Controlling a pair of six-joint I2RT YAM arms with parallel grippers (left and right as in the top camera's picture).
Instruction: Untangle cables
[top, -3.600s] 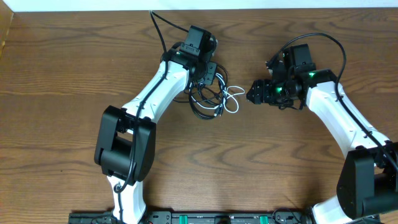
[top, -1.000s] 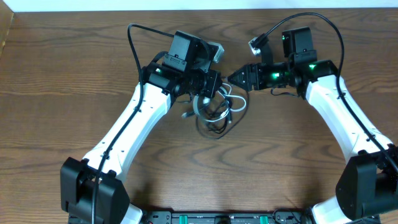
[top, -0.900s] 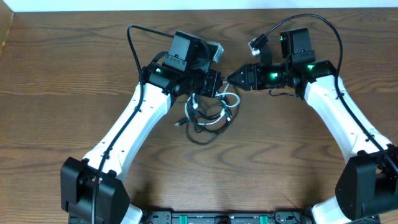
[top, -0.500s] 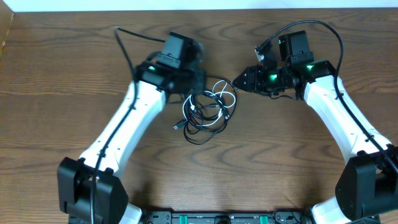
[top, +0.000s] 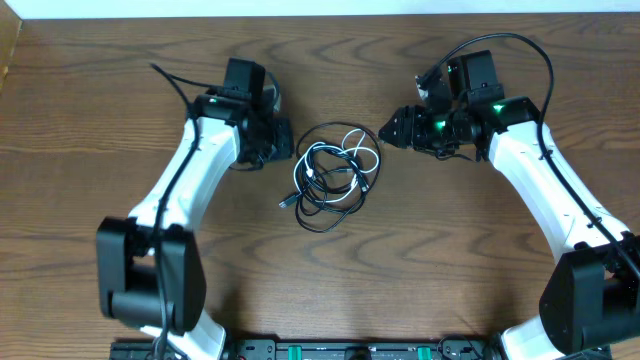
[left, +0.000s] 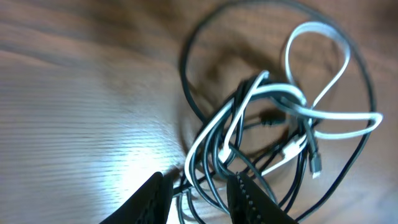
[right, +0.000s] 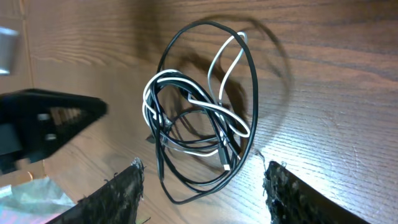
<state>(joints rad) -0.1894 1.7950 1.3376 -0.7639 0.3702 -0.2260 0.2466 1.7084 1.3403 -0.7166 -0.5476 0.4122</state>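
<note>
Between my left gripper (left: 196, 190) and right gripper (right: 204, 167), fingers spread and empty, thin black cord (right: 255, 87) tangles with shorter white cord (left: 314, 26).

Robotics lab: two robot arms (top: 190, 185) at a wooden table (top: 60, 120).

Left arm (top: 195, 175), right arm (top: 540, 180): white tubular links, black joint housings, black bases.
Green indicator lights (top: 497, 108) near the wrists.
Thick black wire (top: 520, 45) running off each wrist.
Left gripper (left: 199, 180): black fingers (left: 249, 199), ribbed inner edges.
Right gripper (right: 205, 167): black, rough-textured fingers.
</note>
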